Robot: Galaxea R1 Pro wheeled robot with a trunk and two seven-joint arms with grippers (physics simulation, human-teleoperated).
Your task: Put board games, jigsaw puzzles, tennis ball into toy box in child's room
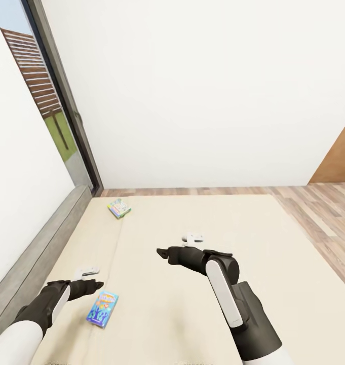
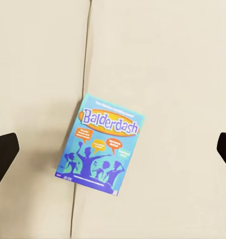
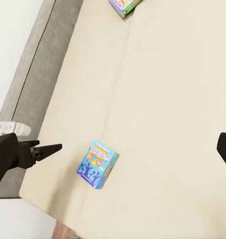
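While I lean over the bed (image 1: 192, 314), a blue board game (image 1: 102, 308) — its lid reads Balderdash — lies flat on the beige cover, near my left side. My left gripper (image 1: 93, 286) hovers just beside it, jaws spread wide and holding nothing. My right gripper (image 1: 162, 252) hangs over the mattress middle, jaws also spread. A second, green-edged board game (image 1: 119, 208) lies farther off, near the grey headboard (image 1: 38, 253).

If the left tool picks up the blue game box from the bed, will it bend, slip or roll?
The blue box looks like a flat, rigid carton, so it probably will not bend or roll. Its glossy print may be slippery. Lying flat on the soft bed, its low edges may be hard to grip.
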